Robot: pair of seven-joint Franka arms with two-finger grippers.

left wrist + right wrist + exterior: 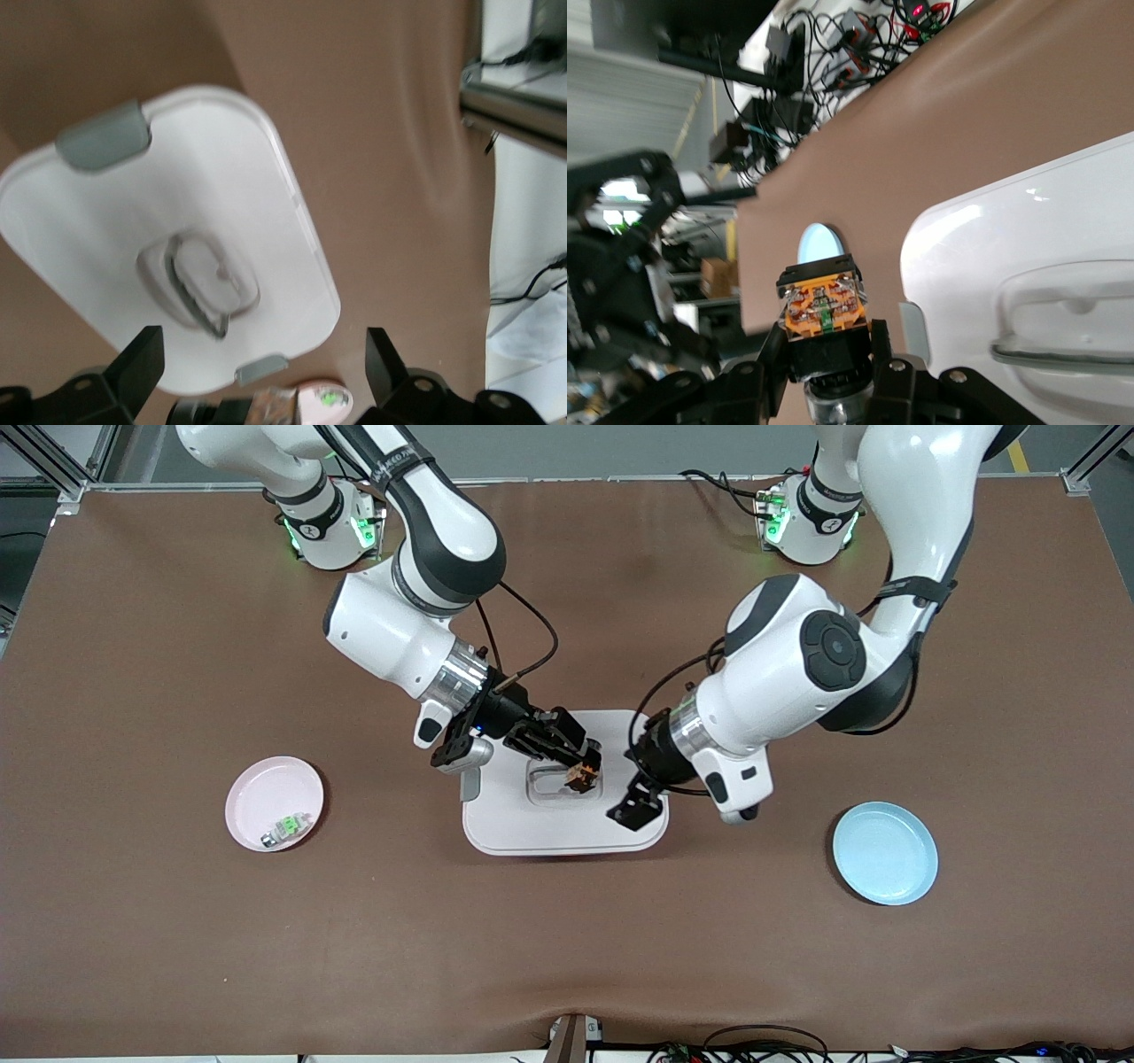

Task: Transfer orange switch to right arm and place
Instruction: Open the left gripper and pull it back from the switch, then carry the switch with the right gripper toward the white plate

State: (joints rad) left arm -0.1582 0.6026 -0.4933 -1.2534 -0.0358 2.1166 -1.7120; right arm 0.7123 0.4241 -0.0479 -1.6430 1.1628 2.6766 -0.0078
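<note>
Pinching the orange switch [582, 776] over the white lid's [518, 833] middle, the right gripper [585, 766] grips it tight. Beside it over the lid's edge, the left gripper [634, 808] hangs with fingers spread, empty.

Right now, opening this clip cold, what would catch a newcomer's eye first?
The two grippers meeting over the white lid at mid-table: the right gripper is shut on the orange switch, while the left gripper hangs open beside it. Next, the pink plate holding a green-and-silver part toward the right arm's end, and the blue plate toward the left arm's.
</note>
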